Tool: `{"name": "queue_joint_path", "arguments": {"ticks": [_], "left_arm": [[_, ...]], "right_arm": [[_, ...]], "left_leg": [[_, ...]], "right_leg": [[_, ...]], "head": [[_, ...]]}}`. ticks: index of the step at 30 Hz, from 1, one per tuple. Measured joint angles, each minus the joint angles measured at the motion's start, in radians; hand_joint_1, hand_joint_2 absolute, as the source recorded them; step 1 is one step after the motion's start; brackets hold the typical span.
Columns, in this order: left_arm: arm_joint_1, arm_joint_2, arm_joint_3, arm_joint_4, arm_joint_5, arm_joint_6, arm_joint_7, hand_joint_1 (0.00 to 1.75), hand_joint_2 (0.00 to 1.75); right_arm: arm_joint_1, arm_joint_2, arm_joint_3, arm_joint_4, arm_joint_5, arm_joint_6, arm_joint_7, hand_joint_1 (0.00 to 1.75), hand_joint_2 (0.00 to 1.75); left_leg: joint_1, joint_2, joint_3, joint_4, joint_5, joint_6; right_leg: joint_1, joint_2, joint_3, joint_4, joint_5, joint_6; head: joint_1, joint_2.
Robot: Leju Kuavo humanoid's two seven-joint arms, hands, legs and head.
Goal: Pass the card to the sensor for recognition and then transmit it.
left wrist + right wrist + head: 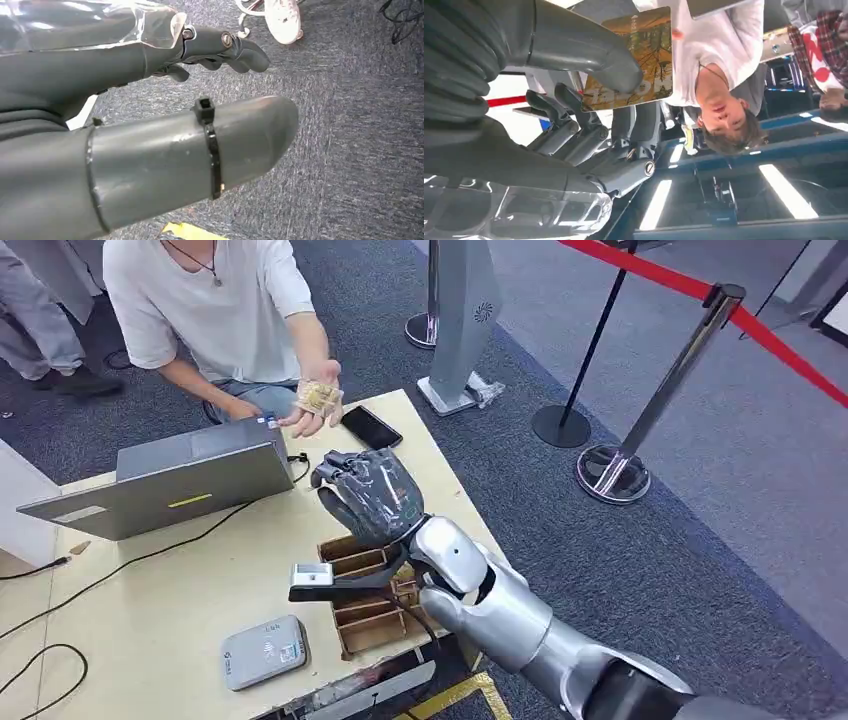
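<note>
My right hand [365, 495] is raised over the table, with its back toward the head camera. In the right wrist view its thumb [589, 47] presses a yellow-brown picture card [644, 55] against the dark fingers [574, 125], so the card is held. The hand hides the card in the head view. The grey card sensor [263, 651] lies flat near the table's front edge, to the left of and below that hand. My left hand [150, 115] hangs over blue-grey carpet with nothing in it, its fingers [235, 47] slightly bent.
A person sits behind the table [150, 600], one hand [318, 400] stretched out holding cards just beyond my right hand. Also on the table are a laptop [170, 480], a black phone [371, 426], a compartmented wooden box [365, 600] and cables. Barrier posts [640, 430] stand to the right.
</note>
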Motion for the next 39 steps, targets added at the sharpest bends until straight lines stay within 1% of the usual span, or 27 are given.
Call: {"name": "queue_joint_path", "arguments": {"ticks": [2,5,8,12,14,19,24,25,26,27,28,30,31,32,33,34,39], "left_arm": [[0.0,0.0,0.0,0.0,-0.006,0.0,0.0,0.0,0.0],[-0.002,0.0,0.0,0.0,-0.014,0.0,-0.002,0.0,0.0],[-0.006,0.0,0.0,0.0,-0.022,0.001,-0.006,0.0,0.0],[-0.007,0.0,0.0,0.0,-0.023,0.013,-0.007,0.0,0.0],[-0.008,0.0,0.0,0.0,-0.019,0.018,-0.007,0.0,0.0],[-0.007,0.0,0.0,0.0,-0.008,0.03,0.003,0.0,0.0],[-0.007,0.0,0.0,0.0,-0.003,0.03,0.005,0.0,0.0],[-0.007,0.0,0.0,0.0,-0.002,0.03,0.005,0.0,0.0],[-0.007,0.0,0.0,0.0,-0.003,0.03,0.005,0.0,0.0],[-0.007,0.0,0.0,0.0,-0.003,0.031,0.005,0.0,0.0],[-0.007,0.0,0.0,0.0,-0.003,0.031,0.005,0.0,0.0],[-0.007,0.0,0.0,0.0,-0.003,0.033,0.005,0.0,0.0],[-0.007,0.0,0.001,0.0,-0.003,0.034,0.005,0.0,0.0],[-0.007,0.0,0.001,0.0,-0.003,0.035,0.005,0.0,0.0],[-0.007,0.0,0.001,0.0,-0.002,0.036,0.007,0.0,0.0],[-0.007,0.0,0.001,0.0,-0.002,0.036,0.008,0.0,0.0],[-0.007,0.0,0.002,0.0,-0.001,0.043,0.013,0.0,0.0]], "right_arm": [[-0.012,0.002,0.002,0.001,-0.011,-0.027,-0.019,1.75,1.75],[-0.058,0.026,0.003,0.04,-0.008,-0.086,-0.037,1.75,1.75],[-0.121,0.071,0.005,0.134,0.025,-0.183,-0.054,1.75,1.75],[-0.216,0.138,0.006,0.293,0.091,-0.349,-0.057,1.75,1.75],[-0.254,0.168,0.006,0.363,0.109,-0.39,-0.057,1.75,1.75],[-0.304,0.23,-0.005,0.478,0.15,-0.395,-0.053,1.75,1.75],[-0.336,0.274,-0.026,0.56,0.176,-0.395,-0.052,1.75,1.75],[-0.341,0.279,-0.027,0.575,0.187,-0.395,-0.051,1.57,1.75],[-0.346,0.284,-0.031,0.594,0.199,-0.395,-0.052,1.59,1.75],[-0.35,0.292,-0.038,0.612,0.208,-0.395,-0.054,1.68,1.75],[-0.353,0.298,-0.044,0.625,0.208,-0.395,-0.054,1.73,1.75],[-0.363,0.306,-0.05,0.651,0.208,-0.395,-0.054,1.71,1.75],[-0.366,0.309,-0.05,0.663,0.211,-0.395,-0.054,1.66,1.75],[-0.368,0.312,-0.051,0.673,0.215,-0.395,-0.053,1.47,1.75],[-0.371,0.315,-0.052,0.684,0.216,-0.395,-0.052,0.44,1.75],[-0.373,0.317,-0.052,0.692,0.217,-0.395,-0.05,0.0,1.75],[-0.386,0.324,-0.053,0.74,0.221,-0.395,-0.034,0.0,1.75]], "left_leg": [[0.0,0.0,-0.001,0.0,0.0,0.0],[0.0,0.001,0.0,0.0,0.0,0.0],[0.0,0.001,0.0,0.0,0.001,0.0],[0.001,0.001,0.0,0.0,0.001,-0.001],[0.001,0.0,0.0,0.0,0.001,-0.001],[0.0,0.0,0.0,0.0,0.001,-0.001],[0.0,0.0,0.0,0.0,0.001,-0.001],[0.0,0.0,0.0,0.0,0.001,-0.001],[0.0,0.0,0.0,0.0,0.001,-0.001],[0.0,0.0,0.0,0.0,0.001,-0.001],[0.0,0.0,0.0,0.0,0.001,-0.001],[0.0,0.0,0.0,0.0,0.001,-0.001],[0.0,0.0,0.0,0.0,0.001,-0.001],[0.0,0.0,0.0,0.0,0.001,-0.001],[0.0,0.0,0.0,0.0,0.001,-0.001],[0.0,0.0,0.0,0.0,0.001,-0.001],[0.0,0.0,0.0,0.0,0.001,-0.001]], "right_leg": [[0.0,0.0,0.0,0.0,0.0,0.0],[0.0,0.001,0.0,0.0,0.0,0.0],[0.0,0.0,0.0,0.0,0.0,0.0],[0.0,0.001,0.0,0.001,0.0,0.0],[0.0,0.0,0.0,0.001,0.0,0.0],[0.0,0.0,0.0,0.001,0.0,0.0],[0.0,0.0,0.0,0.001,0.0,0.0],[0.0,0.0,0.0,0.001,0.0,0.0],[0.0,0.0,0.0,0.001,0.0,0.0],[0.0,0.0,0.0,0.001,0.0,0.0],[0.0,0.0,0.0,0.001,0.0,0.0],[0.0,0.0,0.0,0.001,0.0,0.0],[0.0,0.0,0.0,0.001,0.0,0.0],[0.0,0.0,0.0,0.001,0.0,0.0],[0.0,0.0,0.0,0.001,0.0,0.0],[0.0,0.0,0.0,0.001,0.0,0.0],[0.0,0.0,0.0,0.001,0.0,0.0]], "head": [[0.0,0.0],[0.0,0.0],[0.0,0.0],[0.0,0.0],[0.0,0.0],[0.0,0.0],[0.0,0.0],[0.0,0.0],[0.0,0.0],[0.0,0.0],[0.0,0.0],[0.0,0.0],[0.0,0.0],[0.0,0.0],[0.0,0.0],[0.0,0.0],[0.0,0.0]]}}
